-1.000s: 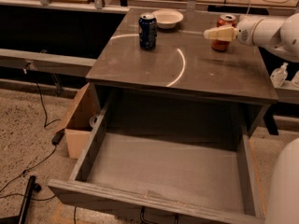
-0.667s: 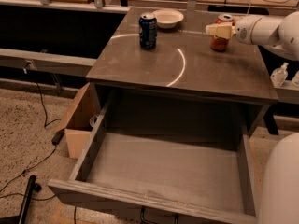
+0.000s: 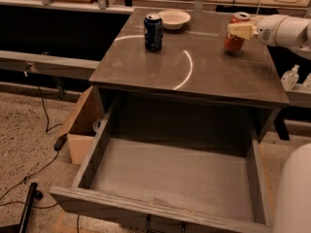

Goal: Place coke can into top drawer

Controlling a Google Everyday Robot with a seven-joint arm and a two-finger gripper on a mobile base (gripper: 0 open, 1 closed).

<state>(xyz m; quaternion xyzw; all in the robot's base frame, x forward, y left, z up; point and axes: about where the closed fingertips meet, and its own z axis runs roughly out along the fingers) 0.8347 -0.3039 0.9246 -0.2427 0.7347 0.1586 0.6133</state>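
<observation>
Red and upright, the coke can (image 3: 233, 43) is seen near the far right corner of the grey tabletop (image 3: 194, 67), its long axis vertical and its silver top uppermost. The pincer (image 3: 239, 30) is brought in level from the right, at the height of the can's upper half and right against it. Whether it is clamped on the can cannot be told. The top drawer (image 3: 175, 174) is pulled out below, towards the camera. From the can it lies forward, down and somewhat left, so a lift past the tabletop's front edge is judged necessary before any lowering. The dark blue can (image 3: 153, 31) and white bowl (image 3: 174, 18) are set well apart to the left.
</observation>
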